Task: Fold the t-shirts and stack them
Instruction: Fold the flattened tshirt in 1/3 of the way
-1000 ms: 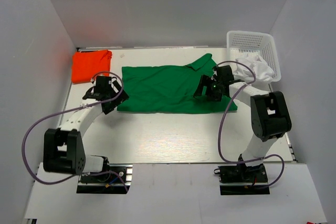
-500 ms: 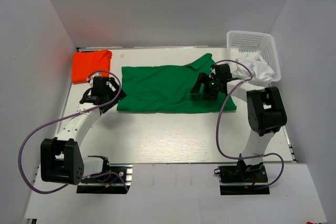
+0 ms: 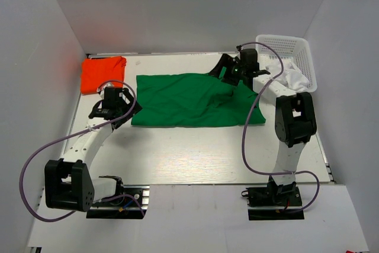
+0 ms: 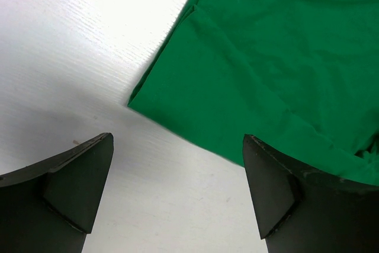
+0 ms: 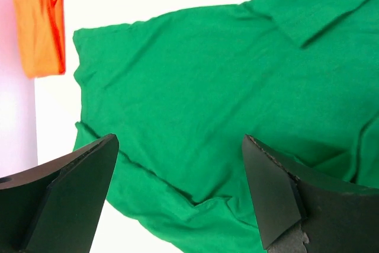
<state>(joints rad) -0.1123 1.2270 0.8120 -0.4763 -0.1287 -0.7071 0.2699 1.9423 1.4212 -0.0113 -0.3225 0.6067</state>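
Note:
The green t-shirt (image 3: 189,99) lies spread flat in the middle of the table, its collar end at the far right. The orange-red t-shirt (image 3: 102,73) lies folded at the far left. My left gripper (image 3: 123,111) is open and empty, just left of the green shirt's near-left corner. In the left wrist view that corner (image 4: 177,96) lies just ahead of the gap between the open fingers of the left gripper (image 4: 177,197). My right gripper (image 3: 224,70) is open and empty above the shirt's far right end. The right wrist view shows the right gripper (image 5: 180,197) over green cloth (image 5: 207,99), with the orange-red shirt (image 5: 44,25) beyond.
A white mesh basket (image 3: 287,48) stands at the far right corner with white cloth (image 3: 291,78) spilling out of it. White walls close in the table on the left, back and right. Purple cables loop beside both arms.
My right gripper has lifted off the shirt's right middle and swung to the far right end by the collar. My left arm has shifted only slightly.

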